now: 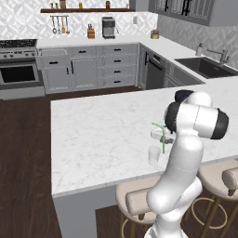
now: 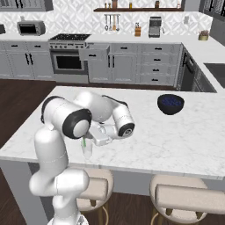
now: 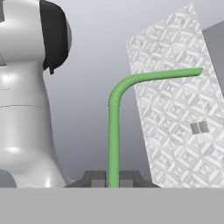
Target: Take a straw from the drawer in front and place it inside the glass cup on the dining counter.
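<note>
My gripper [image 3: 113, 179] is shut on the light-green straw [image 3: 114, 131], which stands up between the fingertips [image 3: 98, 178] with its bent top pointing right. Over the dining counter [image 1: 97, 135], the straw [image 1: 162, 138] hangs upright in the gripper [image 1: 163, 141], just right of and above the glass cup [image 1: 154, 155]. From the other side, the straw's [image 2: 84, 142] lower end sits at the rim of the glass cup [image 2: 88, 150]; I cannot tell whether it is inside. The drawer [image 2: 94, 54] stands open next to the stove at the far wall.
A dark blue bowl [image 2: 170, 103] rests on the dining counter to the right of the arm. Padded stools [image 2: 184, 193] stand under the counter's near edge. The arm's elbow [image 2: 72, 118] looms over the cup's left side.
</note>
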